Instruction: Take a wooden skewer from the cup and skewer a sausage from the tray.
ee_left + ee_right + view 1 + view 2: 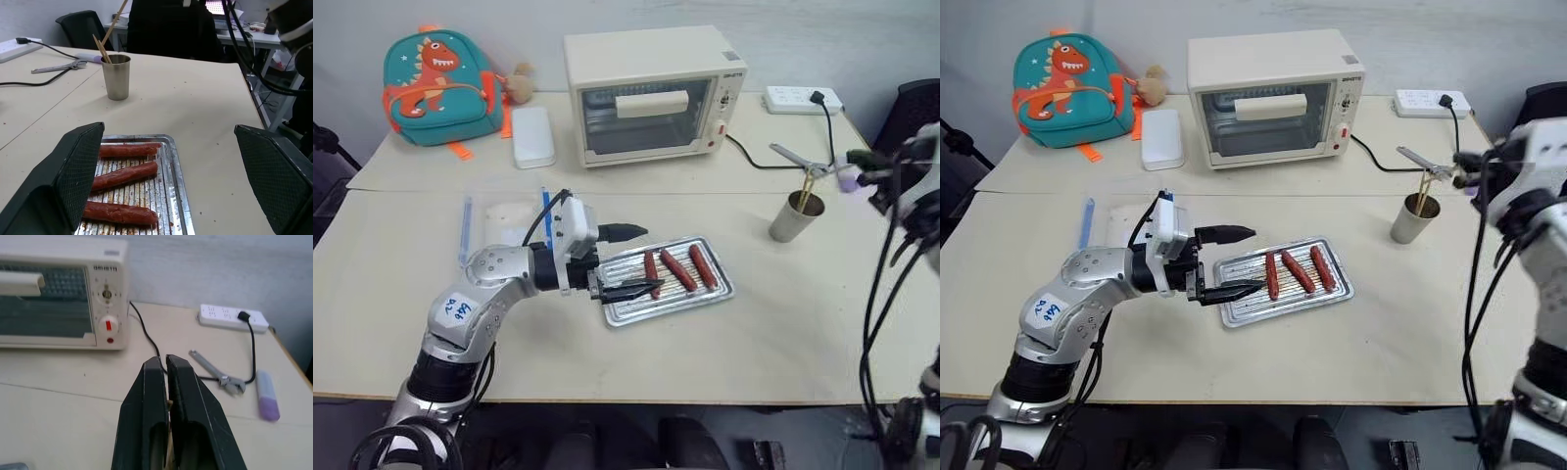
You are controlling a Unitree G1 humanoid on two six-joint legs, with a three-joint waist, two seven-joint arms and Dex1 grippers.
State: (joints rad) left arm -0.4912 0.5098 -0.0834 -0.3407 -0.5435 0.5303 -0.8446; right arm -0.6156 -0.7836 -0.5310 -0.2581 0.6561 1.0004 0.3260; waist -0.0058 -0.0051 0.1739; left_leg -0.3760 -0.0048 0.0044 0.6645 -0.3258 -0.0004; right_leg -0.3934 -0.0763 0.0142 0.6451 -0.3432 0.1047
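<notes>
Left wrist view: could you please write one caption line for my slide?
Open left end effector over a metal tray of three sausages, with a cup of wooden skewers behind.

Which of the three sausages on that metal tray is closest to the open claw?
The sausage at the tray's end nearest the left gripper; the fingertips are well above it. The other two lie farther toward the cup.

Your head pair looks down across the table [783, 333]; your left wrist camera sits close over the tray [173, 171], your right faces the oven [58, 289], and both appear from above.
</notes>
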